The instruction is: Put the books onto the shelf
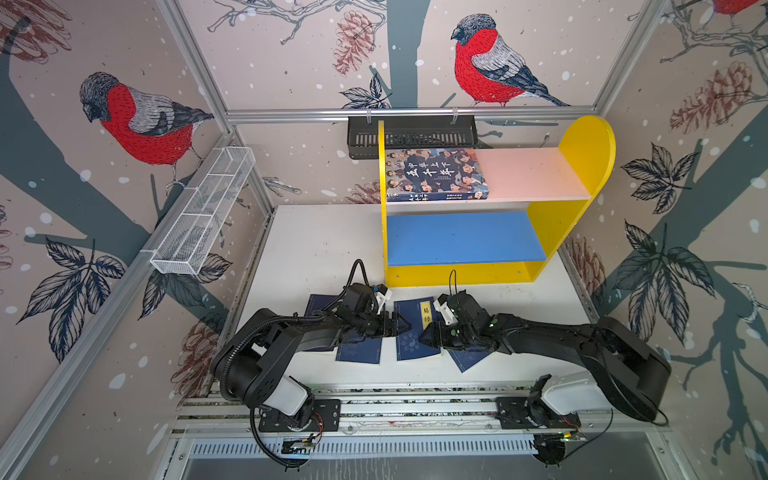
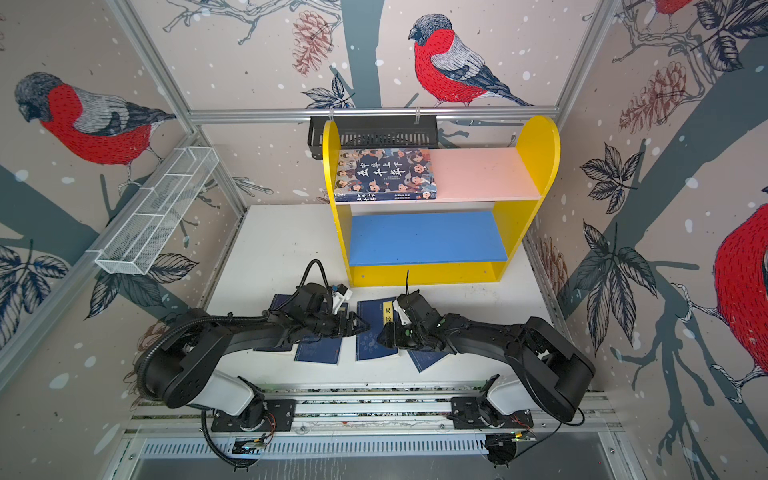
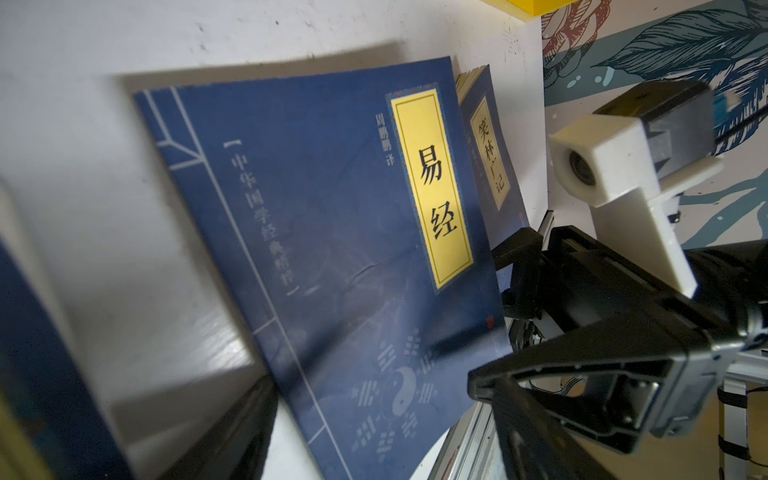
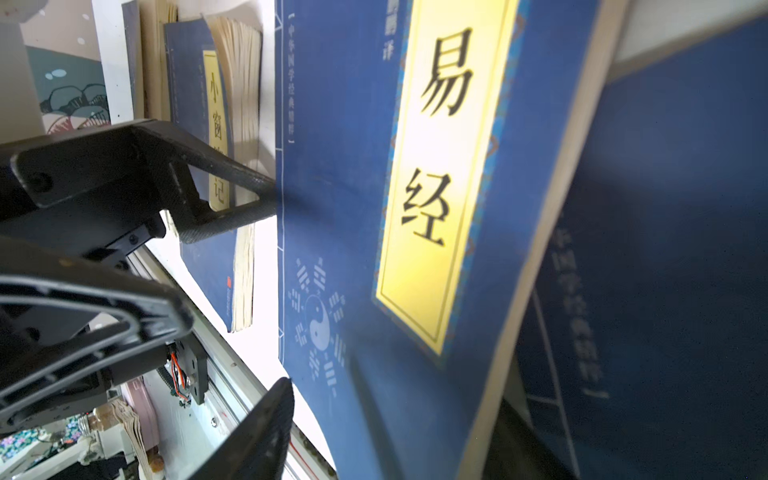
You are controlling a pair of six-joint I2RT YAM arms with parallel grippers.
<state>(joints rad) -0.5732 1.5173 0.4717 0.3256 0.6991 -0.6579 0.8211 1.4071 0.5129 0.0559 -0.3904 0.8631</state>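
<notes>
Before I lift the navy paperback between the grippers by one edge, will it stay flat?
Probably not: the navy paperback looks thin with a creased cover, so it may sag. Being so thin, it is likely light. Its edge seems to overlap the neighbouring paperback, which might shift too.

Place: a robot test cell, boxed in and staged.
Frame: aluminium profile bars edge every wall.
Walls: flat panels printed with bullfinches, pine cones and leaves.
Robots: left arm and right arm, bolted to a slotted metal rail at the front.
Work surface: a scuffed white table.
Props: a toy-coloured shelf; a white wire mesh basket and a black slotted rack hang from the bars.
</notes>
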